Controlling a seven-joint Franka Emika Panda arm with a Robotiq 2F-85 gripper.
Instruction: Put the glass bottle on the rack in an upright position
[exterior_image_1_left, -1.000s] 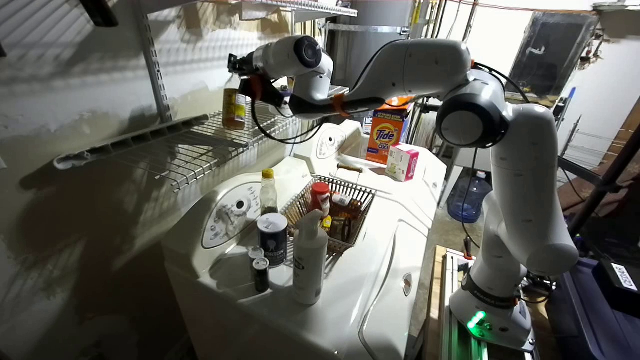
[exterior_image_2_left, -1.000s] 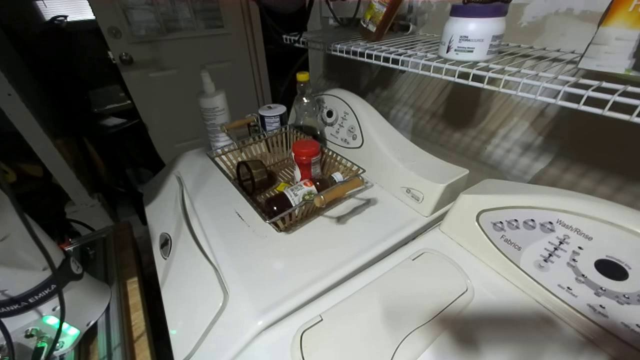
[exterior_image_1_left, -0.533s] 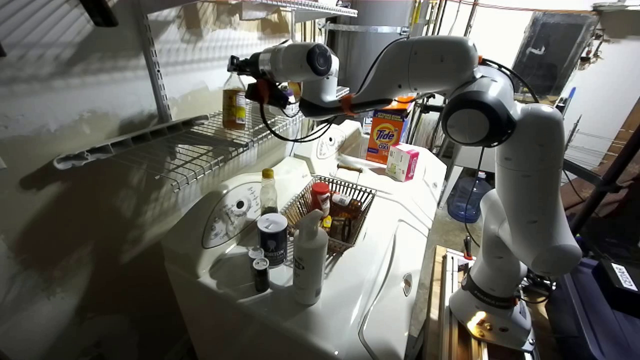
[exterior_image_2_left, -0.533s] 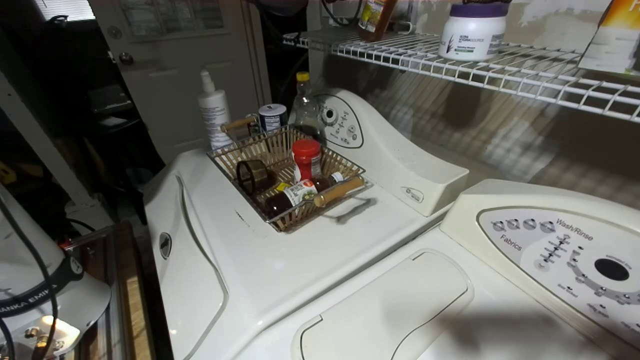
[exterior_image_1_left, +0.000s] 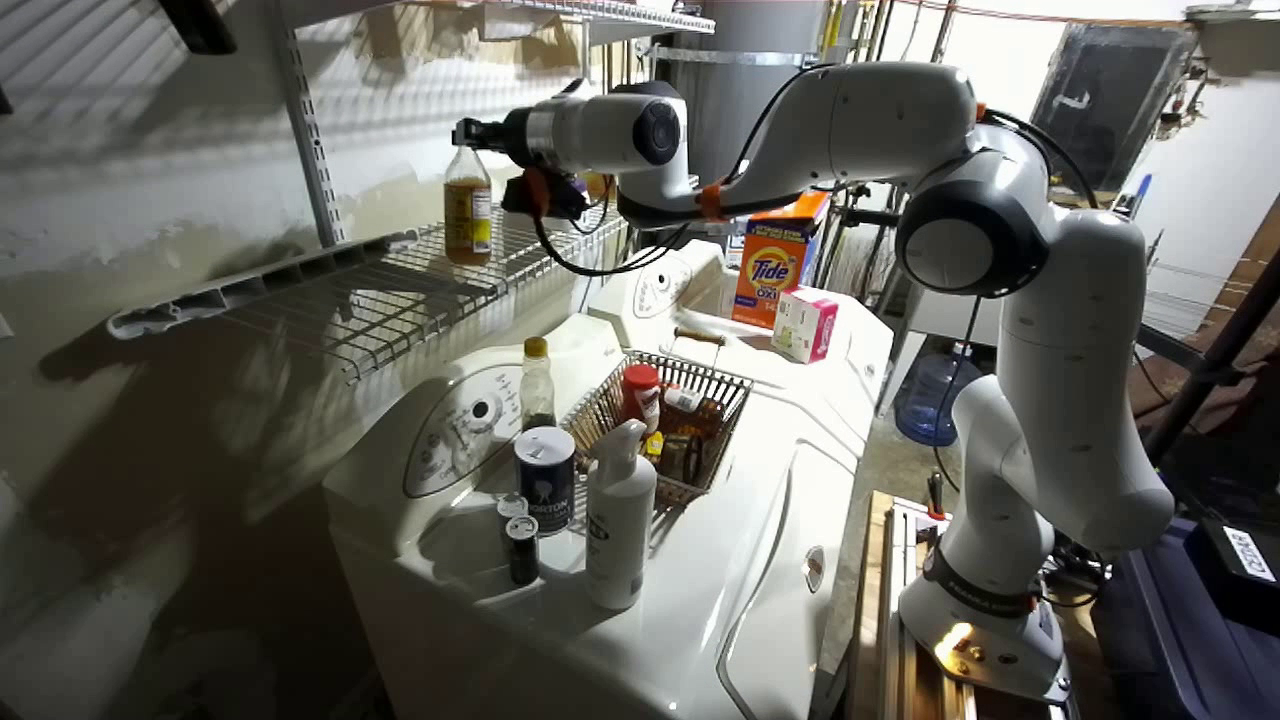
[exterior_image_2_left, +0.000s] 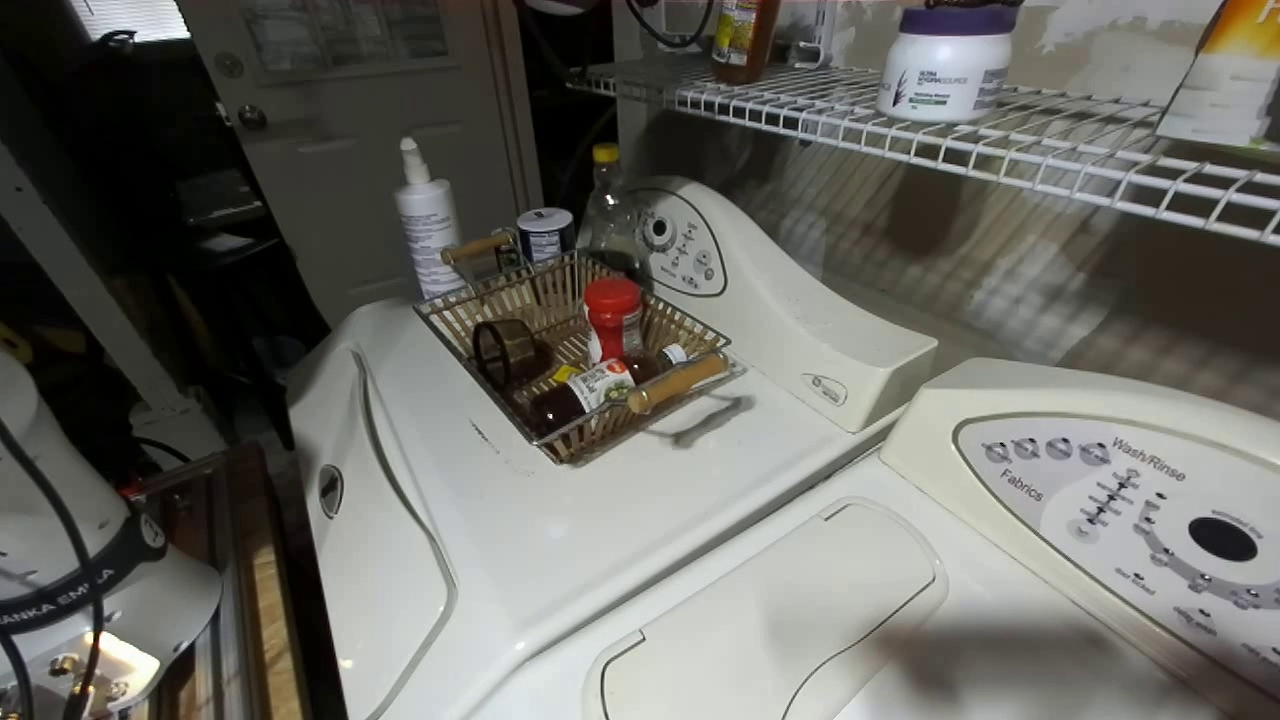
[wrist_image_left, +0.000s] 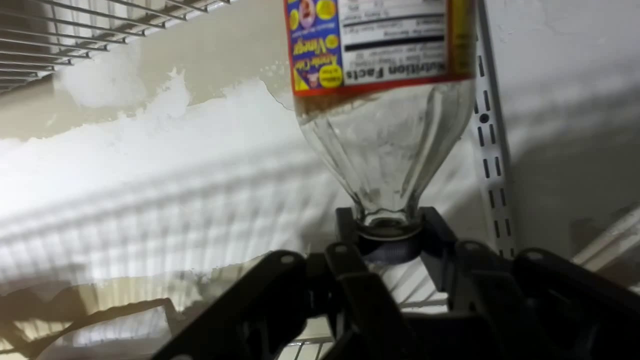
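The glass bottle (exterior_image_1_left: 468, 215), with amber contents and a yellow label, stands nearly upright at the level of the rack (exterior_image_1_left: 430, 325) in an exterior view. It also shows at the top of an exterior view (exterior_image_2_left: 743, 45), its base at the far end of the rack (exterior_image_2_left: 960, 152). I cannot tell whether its base touches the wires. My gripper (exterior_image_1_left: 468, 133) is level, at the bottle's top. In the wrist view, which is upside down, my gripper (wrist_image_left: 389, 235) is shut around the dark cap and neck of the bottle (wrist_image_left: 385, 130). The bottle's base is out of that view.
A white jar with a purple lid (exterior_image_2_left: 945, 70) and an orange-white carton (exterior_image_2_left: 1225, 80) stand on the rack. A grey strip (exterior_image_1_left: 260, 285) lies along its back. An upper wire shelf (exterior_image_1_left: 640, 14) hangs above. A basket (exterior_image_2_left: 575, 440) and several bottles stand on the machine below.
The bottle has turned from tilted to nearly upright, staying at about the same spot. My wrist has levelled out and drawn back toward the base. The base light went from green to yellowish.
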